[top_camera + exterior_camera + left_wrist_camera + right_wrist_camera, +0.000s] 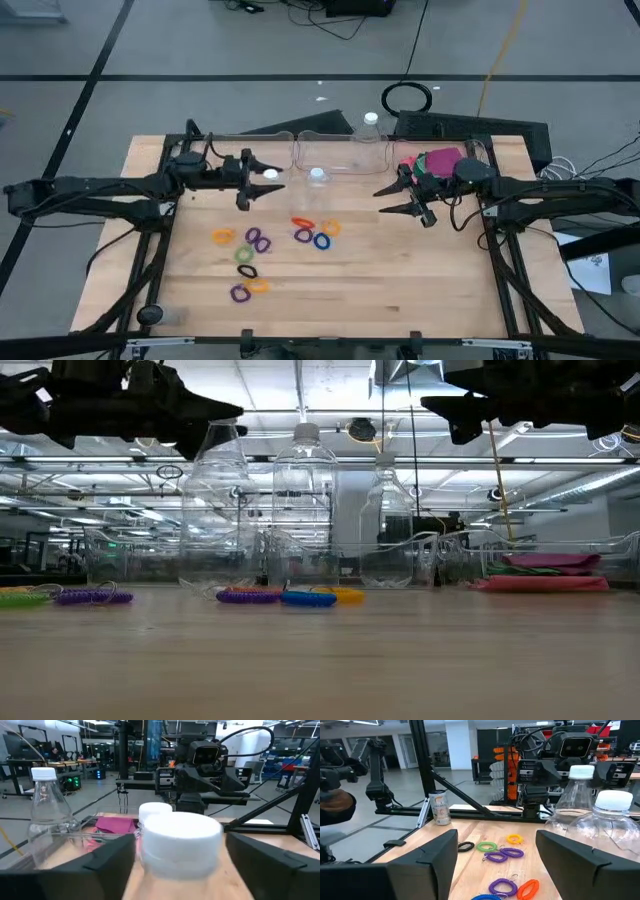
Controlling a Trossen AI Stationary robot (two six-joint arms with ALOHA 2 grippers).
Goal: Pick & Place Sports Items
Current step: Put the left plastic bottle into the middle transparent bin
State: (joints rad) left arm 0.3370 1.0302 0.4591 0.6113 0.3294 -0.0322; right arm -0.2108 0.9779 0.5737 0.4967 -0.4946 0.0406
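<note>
We see three bottles (318,176) standing mid-table (400,290) toward its far edge. Elastic rings (312,233) lie scattered just in front of the bottles, nearer the front edge. Flat soft pieces (436,162) sit stacked right of the bottles, near the far right corner.

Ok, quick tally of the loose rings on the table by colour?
Purple rings: 4
Orange to red rings: 4
Blue ring: 1
Green ring: 1
Black ring: 1
Total: 11
</note>
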